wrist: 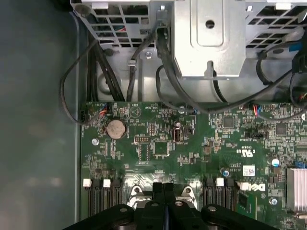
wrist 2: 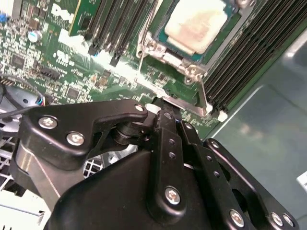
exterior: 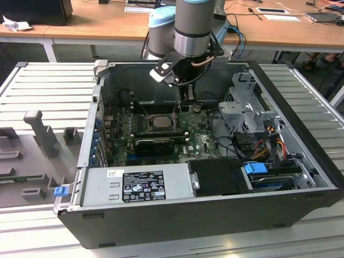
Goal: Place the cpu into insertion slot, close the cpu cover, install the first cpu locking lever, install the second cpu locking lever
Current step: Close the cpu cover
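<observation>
A slatted desk [exterior: 48, 80] carries an open case [exterior: 161, 226], with wooden desks [exterior: 107, 24] behind. At the exterior view's centre the cpu [wrist 2: 196, 24] lies in the slot [exterior: 145, 122], and the cover [wrist 2: 178, 60] stands open beside it. Seating the cover well probably means pressing straight down without skidding. The claw [wrist: 163, 188] is closed, tips touching the cover's tab [wrist 2: 189, 103]. I cannot tell whether it pinches the tab.
</observation>
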